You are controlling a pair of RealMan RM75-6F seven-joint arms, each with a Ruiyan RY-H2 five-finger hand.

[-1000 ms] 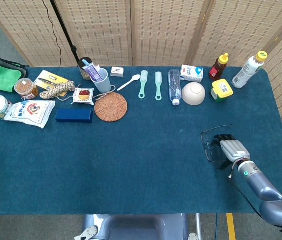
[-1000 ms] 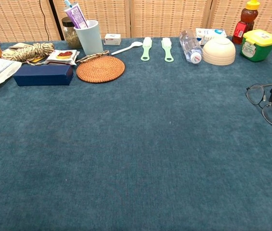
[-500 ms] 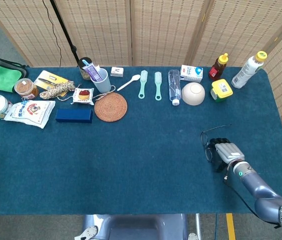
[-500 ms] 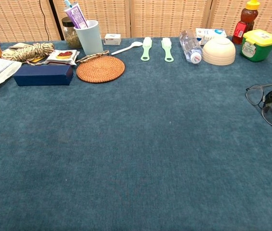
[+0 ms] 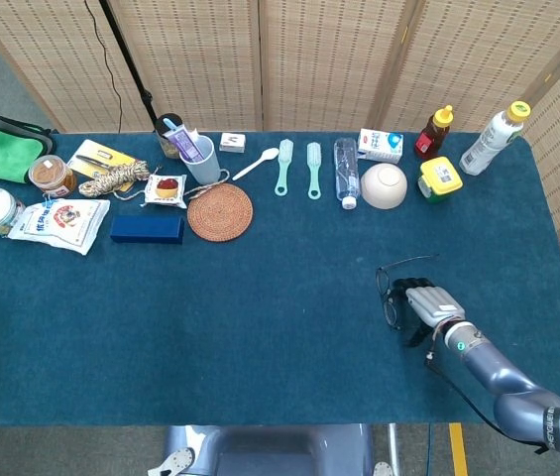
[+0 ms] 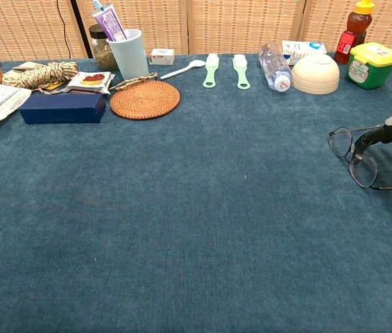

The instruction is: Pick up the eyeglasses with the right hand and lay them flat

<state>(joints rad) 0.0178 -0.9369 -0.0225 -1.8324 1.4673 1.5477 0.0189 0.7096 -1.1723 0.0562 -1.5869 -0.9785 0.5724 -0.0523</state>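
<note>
The right hand [image 5: 430, 302] pinches the thin black wire-framed eyeglasses [image 5: 392, 293] at the bridge, lenses upright, at four o'clock on the blue cloth-covered table [image 5: 260, 297]; I would tip them slowly before releasing.

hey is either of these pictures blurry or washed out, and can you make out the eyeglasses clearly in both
Head view: even light, sharp, no glare; the eyeglasses are small and thin beside the right hand. Chest view: also sharp, with the eyeglasses larger and plainly outlined, but the right hand is cut off at the frame edge.
</note>
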